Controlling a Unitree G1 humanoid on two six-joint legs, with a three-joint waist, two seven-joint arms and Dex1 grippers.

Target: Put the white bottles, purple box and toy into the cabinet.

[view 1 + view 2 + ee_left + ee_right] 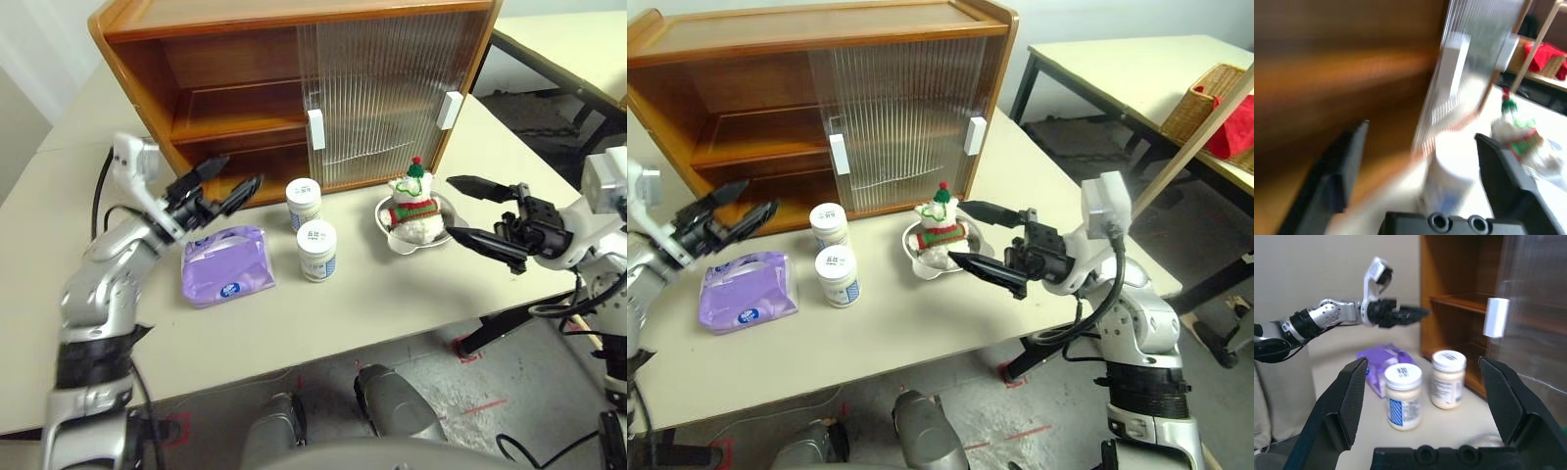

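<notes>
On the counter (323, 313), at the box's (223, 262) twelve o'clock, the left gripper (217, 186) hangs spread and empty; it should descend squarely over the box. The right gripper (485, 217) is spread too.

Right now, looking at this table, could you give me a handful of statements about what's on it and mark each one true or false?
1. Both white bottles stand upright on the table. True.
2. The purple box is inside the cabinet. False: it lies on the table in front of it.
3. The toy sits in a shiny dish. True.
4. The right claw grips the toy. False: it is open, beside it.
5. The left claw is open and empty. True.
</notes>
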